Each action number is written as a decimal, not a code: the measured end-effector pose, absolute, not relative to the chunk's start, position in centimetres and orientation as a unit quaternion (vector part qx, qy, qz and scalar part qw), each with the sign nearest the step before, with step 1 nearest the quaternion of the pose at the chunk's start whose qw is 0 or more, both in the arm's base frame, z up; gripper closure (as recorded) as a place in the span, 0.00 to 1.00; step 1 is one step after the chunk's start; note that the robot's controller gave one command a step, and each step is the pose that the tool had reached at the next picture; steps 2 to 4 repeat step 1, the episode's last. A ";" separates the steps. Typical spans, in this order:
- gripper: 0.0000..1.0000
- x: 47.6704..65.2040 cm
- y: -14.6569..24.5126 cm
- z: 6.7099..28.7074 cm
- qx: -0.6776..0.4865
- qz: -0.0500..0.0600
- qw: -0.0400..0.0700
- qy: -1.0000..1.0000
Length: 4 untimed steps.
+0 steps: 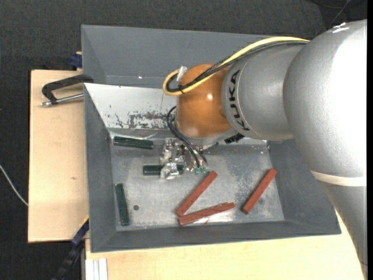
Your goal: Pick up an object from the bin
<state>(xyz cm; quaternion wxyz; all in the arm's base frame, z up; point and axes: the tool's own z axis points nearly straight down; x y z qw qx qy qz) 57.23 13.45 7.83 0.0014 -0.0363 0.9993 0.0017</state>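
My gripper [173,163] hangs low over the middle of the bin floor, below the orange wrist cover. A short dark green bar [152,170] lies right at its left side, touching or almost touching the metal fingertips. A red-brown stick [197,192] lies slanted just to the lower right of the gripper. Another dark green bar [133,142] rests against the back wall, up and left of the gripper. Whether anything sits between the fingers is hidden by the gripper's own body.
A second red-brown stick [206,213] lies along the front wall, and a third [259,190] leans slanted at the right. A dark green bar [122,203] lies along the left wall. The arm covers the bin's right back part.
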 end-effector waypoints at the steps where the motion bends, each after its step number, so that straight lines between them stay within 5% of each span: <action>1: 1.00 55.6 13.8 20.6 -0.042 0.001 0.003 0.999; 4: 1.00 55.6 13.8 20.6 -0.042 0.001 0.003 0.999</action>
